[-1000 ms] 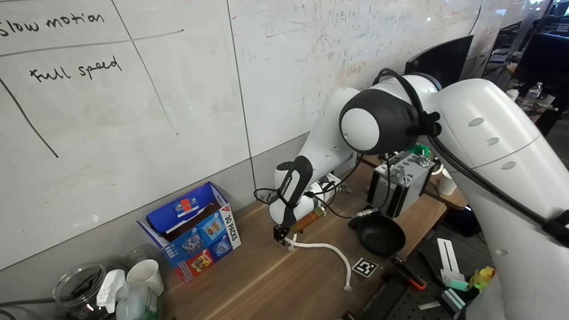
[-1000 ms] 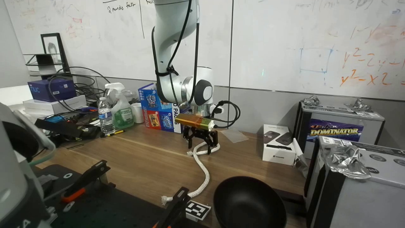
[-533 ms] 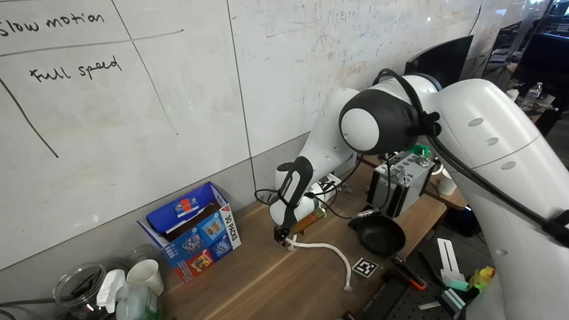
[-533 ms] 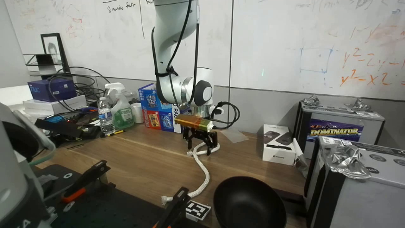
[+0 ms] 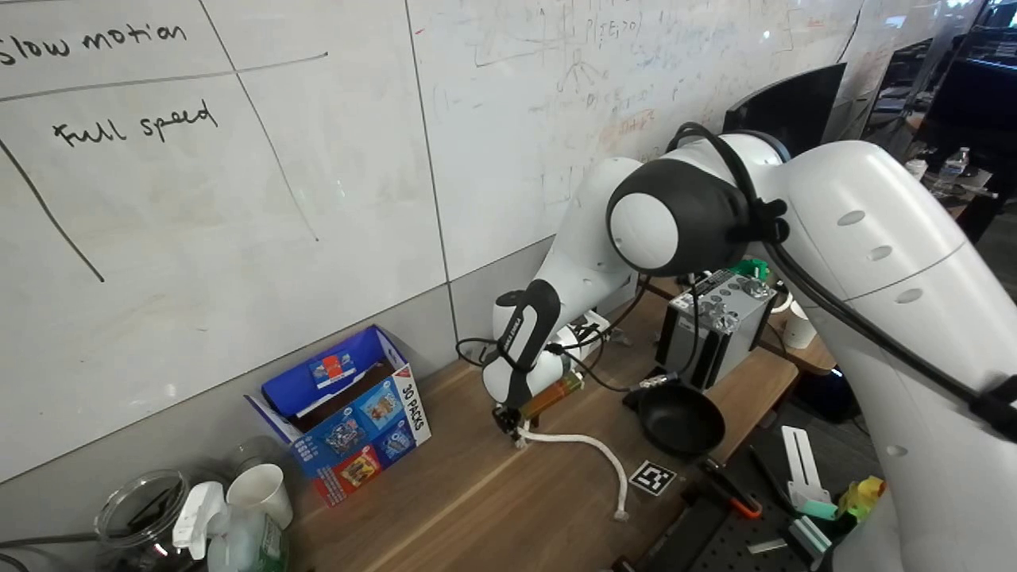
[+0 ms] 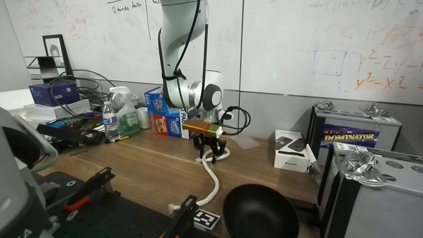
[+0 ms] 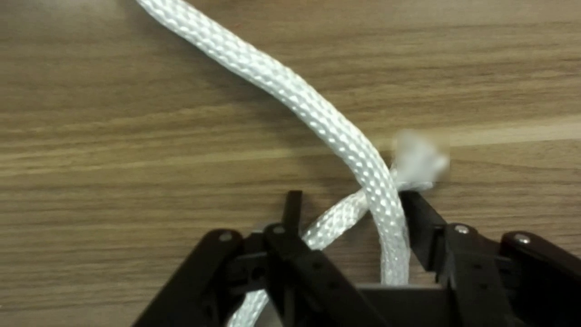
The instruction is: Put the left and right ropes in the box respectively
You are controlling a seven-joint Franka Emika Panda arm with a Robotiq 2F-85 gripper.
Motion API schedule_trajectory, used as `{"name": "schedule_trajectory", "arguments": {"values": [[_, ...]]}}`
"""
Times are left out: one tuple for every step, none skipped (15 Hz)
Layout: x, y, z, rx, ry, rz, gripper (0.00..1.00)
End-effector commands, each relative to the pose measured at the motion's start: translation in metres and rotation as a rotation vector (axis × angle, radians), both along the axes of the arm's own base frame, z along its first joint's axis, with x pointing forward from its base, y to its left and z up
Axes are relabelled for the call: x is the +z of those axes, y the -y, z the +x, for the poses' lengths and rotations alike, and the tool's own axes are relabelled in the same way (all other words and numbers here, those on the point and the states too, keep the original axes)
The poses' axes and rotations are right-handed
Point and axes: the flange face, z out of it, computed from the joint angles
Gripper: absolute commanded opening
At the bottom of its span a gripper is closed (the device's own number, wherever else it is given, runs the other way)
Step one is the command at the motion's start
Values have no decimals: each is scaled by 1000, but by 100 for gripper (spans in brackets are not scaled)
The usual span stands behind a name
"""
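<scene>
- The jaws hang low over the table (image 5: 477, 508), partway apart, their dark fingertips (image 7: 294, 202) pointing down; the rope passes through the gap, not clamped.
- Right there, the white rope (image 7: 313, 111) crosses over its own frayed end; it runs so close to one finger that I can't tell whether they touch.
- From the jaws the rope curves away across the table, its far end lying near a black-and-white marker card (image 5: 652, 478).
- Above the jaws there's an amber casing (image 6: 201, 128), and the big white arm (image 5: 906, 214) bends down to it.
- The blue box (image 5: 349, 437) stands near the whiteboard (image 5: 238, 175), apart from the rope, open on top, "30 PACKS" printed on its front.
- Close by the box I see a white cup (image 6: 143, 118) and a spray bottle (image 6: 129, 122).
- A black pan (image 6: 261, 211) sits near the card.
- Further off, a white phone box (image 6: 290, 162) is beside a grey metal appliance (image 6: 357, 117).
</scene>
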Motion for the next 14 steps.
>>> {"name": "schedule_trajectory", "arguments": {"values": [[2,-2,2,-17,17,6,28],[3,-2,2,-17,14,5,21],[4,-1,3,-17,10,7,12],[6,0,3,-17,9,6,9],[9,2,4,-17,8,5,7],[17,2,6,-13,13,4,4],[25,2,7,-7,18,7,6],[38,1,10,3,21,8,9],[54,1,13,8,29,2,9],[73,-1,16,14,36,4,9],[96,-4,20,24,42,6,9],[114,-8,23,31,51,8,9],[134,-12,27,38,60,11,9],[158,-17,32,40,69,14,9]]}}
